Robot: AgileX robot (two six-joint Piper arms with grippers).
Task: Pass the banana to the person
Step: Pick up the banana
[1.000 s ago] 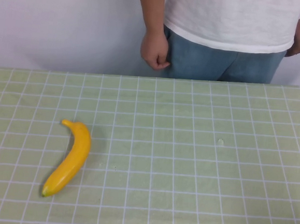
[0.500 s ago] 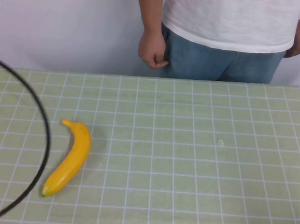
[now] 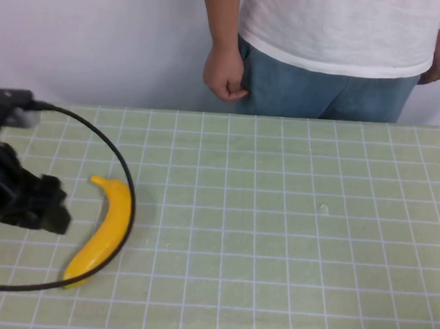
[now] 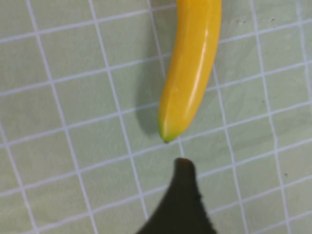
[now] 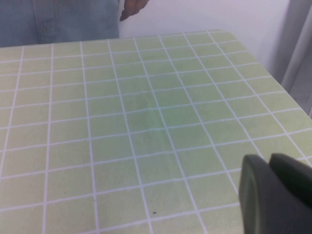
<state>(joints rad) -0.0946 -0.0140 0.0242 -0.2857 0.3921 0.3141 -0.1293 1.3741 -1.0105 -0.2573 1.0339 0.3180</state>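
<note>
The banana [image 3: 105, 232] lies on the green gridded table at the front left, stem end toward the far side. In the left wrist view the banana [image 4: 191, 73] has its greenish tip just ahead of one dark finger [image 4: 179, 200], which does not touch it. My left gripper [image 3: 55, 211] hovers just left of the banana, open and empty. The person [image 3: 337, 36], in a white T-shirt and jeans, stands behind the far edge with a fist [image 3: 225, 73] hanging down. My right gripper [image 5: 267, 160] is shut and empty over bare table, and is out of the high view.
A black cable [image 3: 124, 172] loops from my left arm around the far side and right of the banana, crossing over it. The table's far right corner [image 5: 219, 33] and a grey curtain [image 5: 300, 44] show in the right wrist view.
My left arm has come in from the left and now sits beside the banana. Its cable has swung right over the banana. The banana has not moved.
</note>
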